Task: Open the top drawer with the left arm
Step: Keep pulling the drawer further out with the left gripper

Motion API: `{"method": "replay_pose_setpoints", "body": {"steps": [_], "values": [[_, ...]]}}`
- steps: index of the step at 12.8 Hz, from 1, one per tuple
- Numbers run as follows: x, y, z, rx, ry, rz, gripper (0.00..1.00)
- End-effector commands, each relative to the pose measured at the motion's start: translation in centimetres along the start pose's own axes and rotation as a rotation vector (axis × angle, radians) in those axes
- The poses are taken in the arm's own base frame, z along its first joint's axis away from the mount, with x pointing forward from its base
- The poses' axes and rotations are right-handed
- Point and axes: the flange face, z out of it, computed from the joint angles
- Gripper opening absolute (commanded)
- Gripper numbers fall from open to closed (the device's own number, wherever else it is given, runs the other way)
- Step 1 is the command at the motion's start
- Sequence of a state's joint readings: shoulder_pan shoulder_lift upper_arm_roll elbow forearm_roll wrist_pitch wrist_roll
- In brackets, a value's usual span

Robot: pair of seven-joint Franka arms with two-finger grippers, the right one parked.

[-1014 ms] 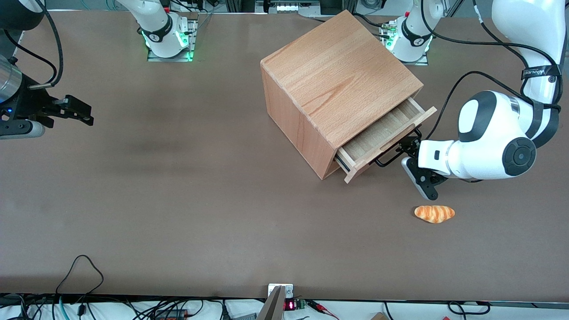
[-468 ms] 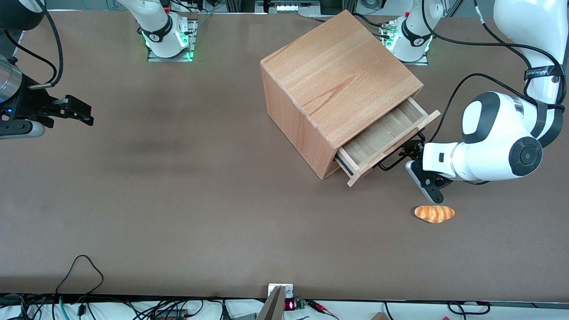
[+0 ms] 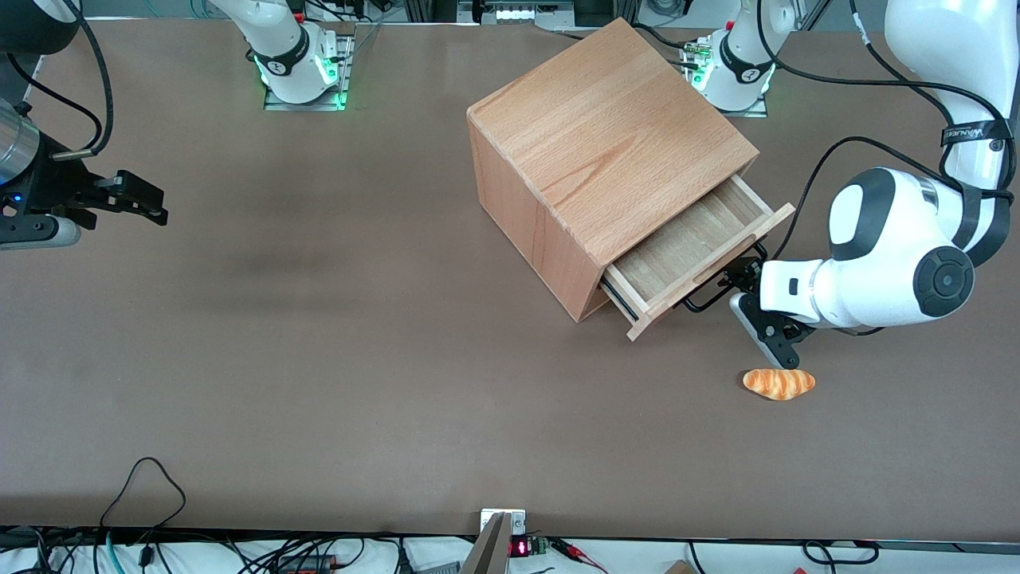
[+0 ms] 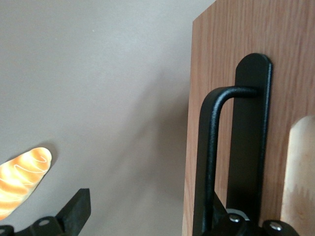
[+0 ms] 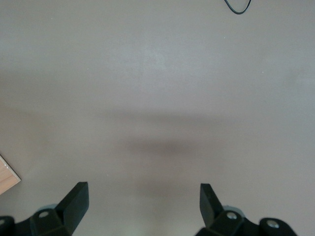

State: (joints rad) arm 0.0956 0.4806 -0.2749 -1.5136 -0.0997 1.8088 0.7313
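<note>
Top drawer [image 3: 695,249] part-open, handle [image 4: 212,162] hooked by spread pincer [image 3: 749,296].

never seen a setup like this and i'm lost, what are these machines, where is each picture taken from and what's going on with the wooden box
These are robot arms bolted to a brown table. One picture looks down at the whole table from the front; the other two come from small cameras on the arms' wrists.

The bulky white left arm is the one working. Its small black two-finger gripper is at the black metal bar handle of the shallow light-wood top drawer; the wrist camera shows one finger standing well clear of the handle, so the gripper looks open, hooked around the bar. The drawer sticks partway out of the big beech cube cabinet, and the part of its inside that shows looks empty.

A small orange-and-cream bread roll lies on the table, nearer the front camera than the gripper, touching nothing.
</note>
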Motion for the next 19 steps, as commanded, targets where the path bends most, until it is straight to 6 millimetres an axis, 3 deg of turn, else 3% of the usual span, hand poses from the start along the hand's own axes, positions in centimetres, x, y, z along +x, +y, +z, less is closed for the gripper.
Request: {"method": "replay_pose_setpoints", "body": {"steps": [1,19], "values": [[0.1,-0.9,-0.5,0.028,0.005,0.007,1.0],[-1.6,-4.1,-0.8,0.098,0.016,-0.036,1.0]]}}
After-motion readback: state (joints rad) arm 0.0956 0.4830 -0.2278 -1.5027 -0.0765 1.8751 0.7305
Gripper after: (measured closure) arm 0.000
